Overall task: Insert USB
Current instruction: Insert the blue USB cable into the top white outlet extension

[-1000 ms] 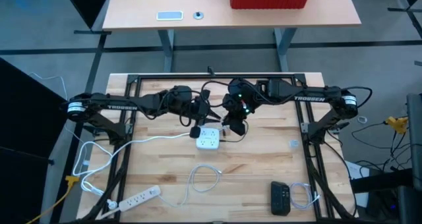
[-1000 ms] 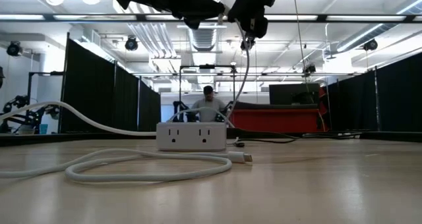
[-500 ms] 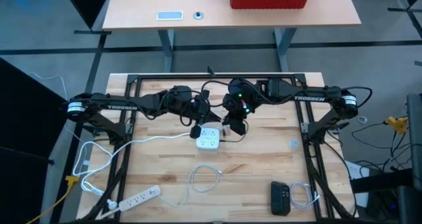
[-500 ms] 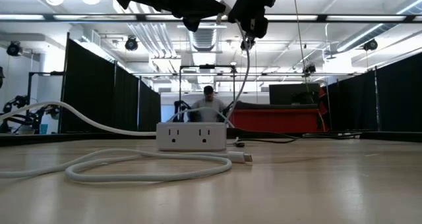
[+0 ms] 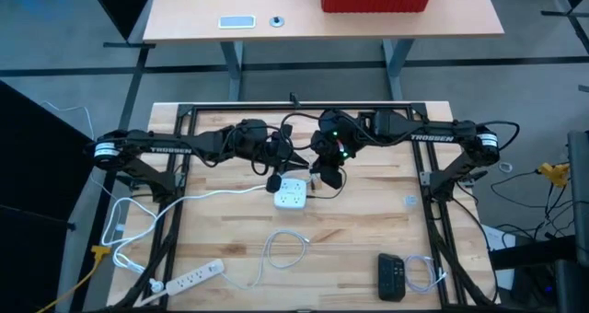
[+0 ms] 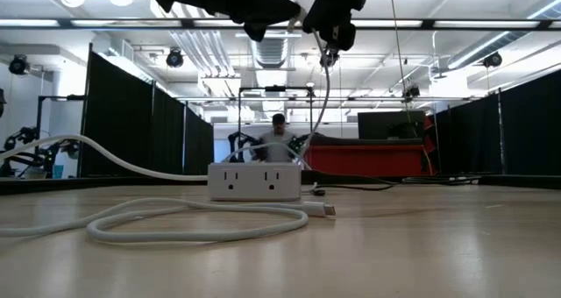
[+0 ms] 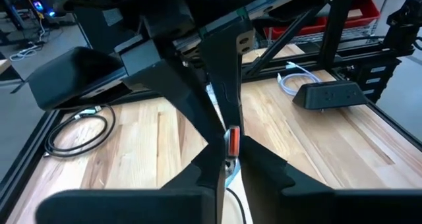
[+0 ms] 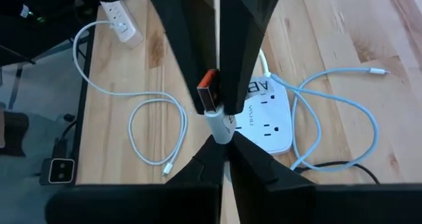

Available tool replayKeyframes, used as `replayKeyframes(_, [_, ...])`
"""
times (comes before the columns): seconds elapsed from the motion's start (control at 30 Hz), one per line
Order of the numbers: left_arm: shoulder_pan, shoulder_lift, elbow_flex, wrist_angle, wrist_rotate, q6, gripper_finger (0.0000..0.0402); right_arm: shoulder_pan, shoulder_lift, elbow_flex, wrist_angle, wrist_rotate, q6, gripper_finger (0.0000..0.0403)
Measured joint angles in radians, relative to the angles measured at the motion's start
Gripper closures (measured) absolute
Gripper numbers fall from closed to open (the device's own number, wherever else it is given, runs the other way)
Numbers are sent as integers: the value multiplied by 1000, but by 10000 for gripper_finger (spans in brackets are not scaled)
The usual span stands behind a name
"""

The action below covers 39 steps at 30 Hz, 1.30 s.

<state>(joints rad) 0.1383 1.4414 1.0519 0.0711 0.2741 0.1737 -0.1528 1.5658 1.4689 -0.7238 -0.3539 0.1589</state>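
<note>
Orange plastic marks the USB plug you have pinched in the right gripper; its fingers are closed tight on the plug, whose pale cable trails off below. The white power block lies straight beneath those jaws, with the plug well above it and not touching. From the right wrist view the plug's orange end points toward the left gripper's fingertips, away from the block's top face, roughly over its near edge beside the printed label; I judge you will need to line it up with the USB port, which I cannot pick out from here. The left gripper sits just beside the right, over the block's far corner, so both arms are about equally near. Its fingers look nearly closed, the orange plug showing right at their tips, but whether they actually grip it you cannot tell from these views.
</note>
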Motion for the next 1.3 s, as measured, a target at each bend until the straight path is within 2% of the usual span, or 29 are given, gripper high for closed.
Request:
replayKeyframes(0.23, [0, 0, 0, 13, 2, 34, 337, 0, 0, 0, -2, 11, -3, 402])
replayKeyframes(0.37, [0, 0, 0, 14, 2, 42, 335, 0, 0, 0, -3, 15, -2, 402])
replayKeyframes(0.43, [0, 0, 0, 14, 0, 43, 345, 0, 0, 0, -3, 15, 1, 402])
replayKeyframes(0.53, [1, 0, 0, -3, -4, 5, 388, 0, 0, -1, -6, 14, 4, 402])
replayKeyframes(0.73, [1, 16, 0, -22, -16, -26, 399, 0, 0, -3, -18, 12, -42, 401])
replayKeyframes(0.83, [2, 14, 0, -40, -26, -52, 399, 0, -11, -3, -40, 12, -66, 387])
replayKeyframes(1.07, [4, 5, -2, -34, -32, -147, 400, 7, -76, 0, -71, 22, -95, 321])
replayKeyframes(1.13, [4, 4, -2, -27, -33, -180, 401, 15, -85, 0, -70, 58, -107, 306])
replayKeyframes(1.3, [5, -25, -2, 44, -33, -275, 401, 74, -103, 0, -42, 256, -164, 302])
